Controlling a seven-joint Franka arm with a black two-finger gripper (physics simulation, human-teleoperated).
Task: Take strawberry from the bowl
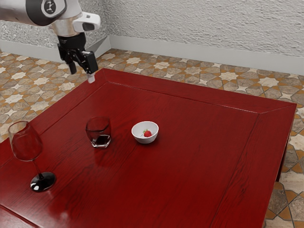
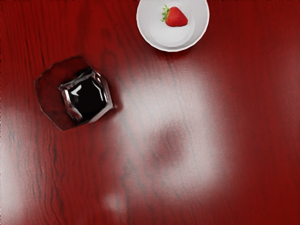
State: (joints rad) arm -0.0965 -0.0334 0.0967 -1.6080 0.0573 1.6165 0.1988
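1. Wall and floor: rough white plaster wall (image 1: pixel 213 23); floor (image 1: pixel 19 78) of patterned tile in brown, orange and cream.
2. Table: glossy dark-red wooden table (image 1: pixel 185 180) with visible grain; pale glare on its top in the wrist view.
3. Arm: white robot arm (image 1: pixel 21 10), entering at the exterior view's upper left. Dark round joint cap bears a pale emblem (image 1: pixel 49 6); too small to read.
4. Tool: black two-finger gripper (image 1: pixel 82 74), raised above the table and well apart from the bowl. Fingers stand wide apart; empty, holding nothing.
5. Stemmed glass: tall clear wine glass (image 1: pixel 25 141) with a glossy black foot, upright on the table toward the exterior view's left.
6. Tumbler: short, clear, faceted glass tumbler (image 1: pixel 98 127), upright, between wine glass and bowl, touching neither. Dark lower part; cannot tell whether drink or glass.
7. Bowl: small, round, smooth white bowl (image 1: pixel 146 139), upright on the table, near the tumbler.
8. Task's thing: red strawberry (image 2: pixel 176 17) with green leaves, lying on its side inside the bowl, leafy end toward the tumbler's side.
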